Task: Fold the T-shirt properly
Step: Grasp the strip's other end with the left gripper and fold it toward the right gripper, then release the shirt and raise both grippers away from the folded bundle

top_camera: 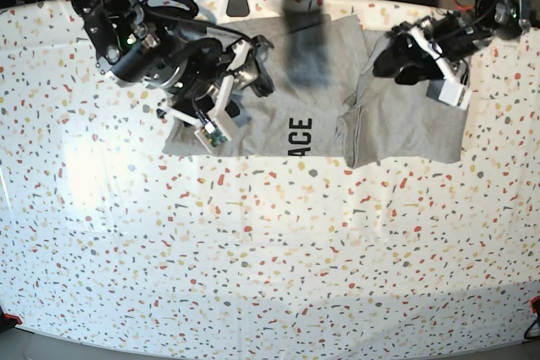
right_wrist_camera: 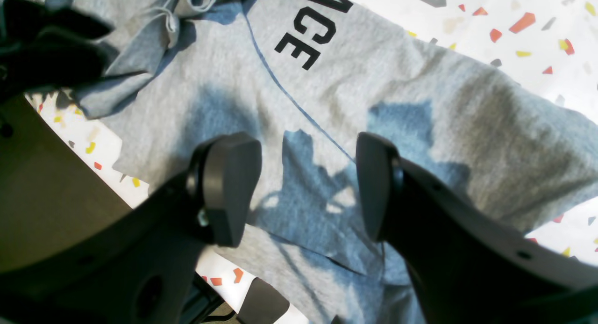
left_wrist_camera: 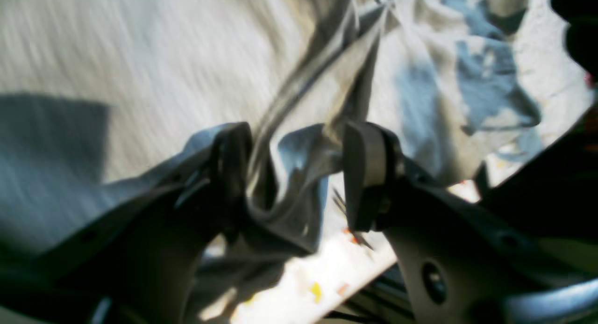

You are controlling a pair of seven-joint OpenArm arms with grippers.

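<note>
T-shirt: a grey shirt lying along the far edge of the speckled table, well away from the near edge; the whole near half of the table carries nothing of the task.
Lettering: black capitals "ACE" show on the part nearest me, so the printed side faces up there.
Shape so far: one side looks partly folded in, a doubled flap lying toward the far right corner with a rumpled ridge where it meets the middle; the other side is bunched near the far left. My guess is the folding is under way but far from neat.
Right gripper: over the shirt's left-hand part as I see it, its two pads spread apart with only flat grey cloth showing below the gap; nothing is pinched. It hangs still and empty, well above the cloth.
Left gripper: toward the far right corner, above the folded flap. The wrist view is blurred, but the pads stand wide and a twisted fold of cloth runs up through the gap, touching or just beside one pad; it looks let go, not clamped.
Shirt relative to grippers: under both, spanning the stretch between them.
Why so: each arm works its own end, which suits drawing the sides inward.
</note>
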